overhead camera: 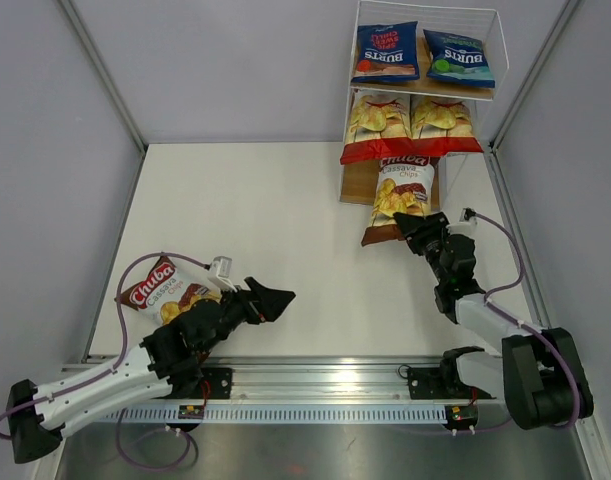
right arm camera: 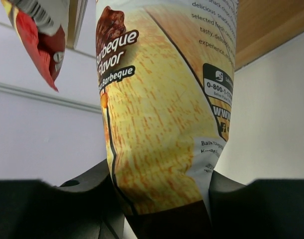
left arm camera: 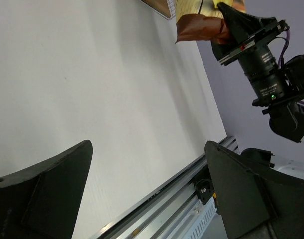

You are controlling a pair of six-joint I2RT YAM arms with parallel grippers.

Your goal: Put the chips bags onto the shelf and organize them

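Right fingers [overhead camera: 413, 226] pinch the bottom end of a brown Chuba bag [overhead camera: 403, 190]. Its top end leans on the lowest step of the shelf [overhead camera: 357, 185], and its bottom end sticks out in front of the shelf. So the step in hand looks like putting this bag in place. Next, I think, it needs a push deeper into the shelf before the fingers let go. Two red-and-white bags [overhead camera: 380, 120] sit on the middle step and two blue Burts bags [overhead camera: 385, 52] on the top step. One more Chuba bag [overhead camera: 163, 290] lies on the counter [overhead camera: 285, 200], far from the shelf, beside the left fingers [overhead camera: 273, 298], which are spread wide and hold nothing.
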